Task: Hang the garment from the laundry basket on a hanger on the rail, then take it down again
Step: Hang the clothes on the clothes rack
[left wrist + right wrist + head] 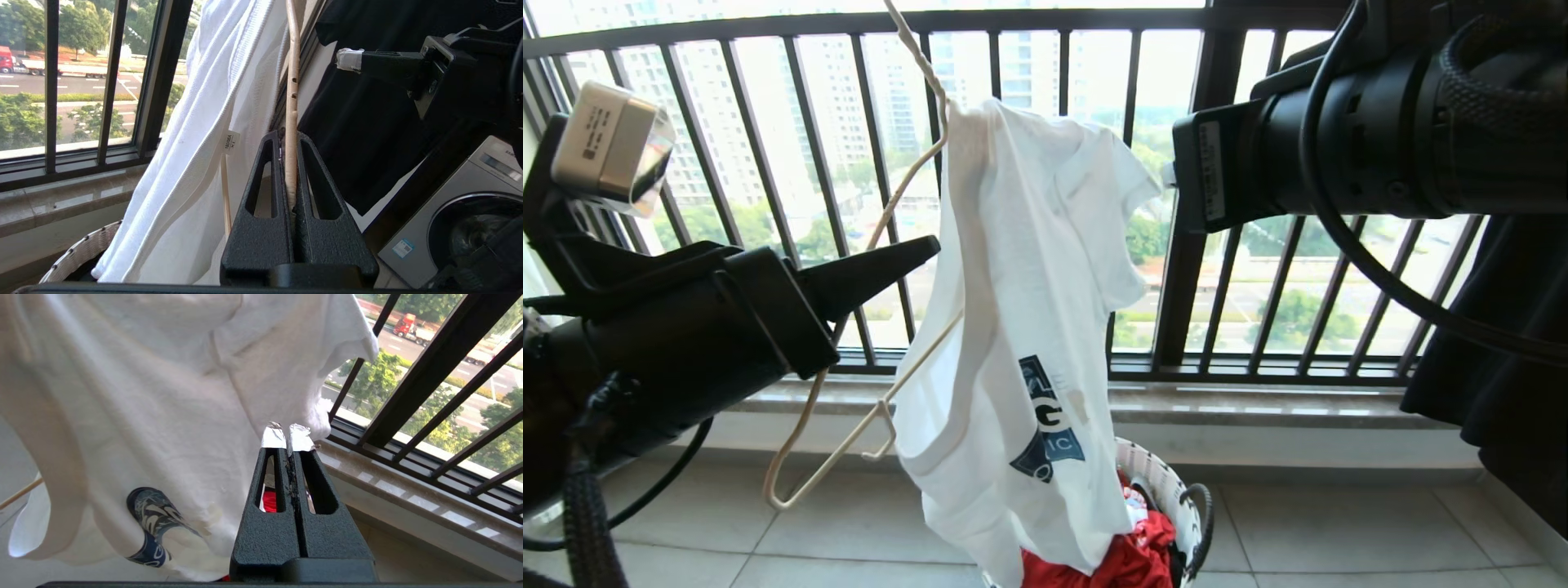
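The white garment [1029, 269] with a dark blue logo hangs bunched on one arm of the cream hanger [849, 441], which tilts steeply with its hook running up past the top edge. My left gripper [931, 243] is shut on the hanger's wire [292, 81]; in the left wrist view the wire runs up between its fingertips [288, 136]. My right gripper [288, 435] is shut, its taped tips against the garment's sleeve hem [322, 416]. Whether any fabric is pinched I cannot tell. The laundry basket [1168, 482] stands on the floor under the garment. The rail is out of view.
A red cloth [1127, 559] fills the basket. The dark barred window railing [1176, 245] and stone sill [1258, 404] are just behind the garment. A black garment [1503, 367] hangs at the right, with a washing machine [470, 212] below it.
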### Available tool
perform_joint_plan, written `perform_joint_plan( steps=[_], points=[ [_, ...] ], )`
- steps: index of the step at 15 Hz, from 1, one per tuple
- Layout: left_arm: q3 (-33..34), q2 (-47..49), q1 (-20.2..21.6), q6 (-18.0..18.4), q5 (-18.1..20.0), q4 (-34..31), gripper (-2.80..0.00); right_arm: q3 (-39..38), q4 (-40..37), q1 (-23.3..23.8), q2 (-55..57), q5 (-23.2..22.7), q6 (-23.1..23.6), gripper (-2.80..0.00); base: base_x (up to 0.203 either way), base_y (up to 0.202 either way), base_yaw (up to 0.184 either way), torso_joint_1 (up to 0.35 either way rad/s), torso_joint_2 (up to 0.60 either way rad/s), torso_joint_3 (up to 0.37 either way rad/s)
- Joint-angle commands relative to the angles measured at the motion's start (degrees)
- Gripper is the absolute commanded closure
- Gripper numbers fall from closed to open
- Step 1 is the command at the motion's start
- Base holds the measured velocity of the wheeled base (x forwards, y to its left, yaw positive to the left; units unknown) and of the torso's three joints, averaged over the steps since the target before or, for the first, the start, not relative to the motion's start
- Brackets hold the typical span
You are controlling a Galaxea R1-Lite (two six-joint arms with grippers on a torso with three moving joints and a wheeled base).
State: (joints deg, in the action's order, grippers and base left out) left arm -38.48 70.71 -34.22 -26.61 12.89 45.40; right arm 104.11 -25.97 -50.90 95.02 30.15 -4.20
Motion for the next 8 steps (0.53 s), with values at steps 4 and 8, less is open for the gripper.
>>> perform_joint_plan(
  steps=[4,8],
  points=[
    [1.1,-3.8,2.7,-4.0,9.0,-1.4,0.00,1.2,-3.5,1.4,-1.8,-0.1,1.2,0.00,0.000,0.000,0.000,0.000,0.00,0.000],
    [2.3,-5.0,2.7,-4.1,17.7,-6.8,0.00,7.3,-10.0,1.5,-2.1,-0.8,1.5,0.00,0.000,0.000,0.000,0.000,0.00,0.000]
  ],
)
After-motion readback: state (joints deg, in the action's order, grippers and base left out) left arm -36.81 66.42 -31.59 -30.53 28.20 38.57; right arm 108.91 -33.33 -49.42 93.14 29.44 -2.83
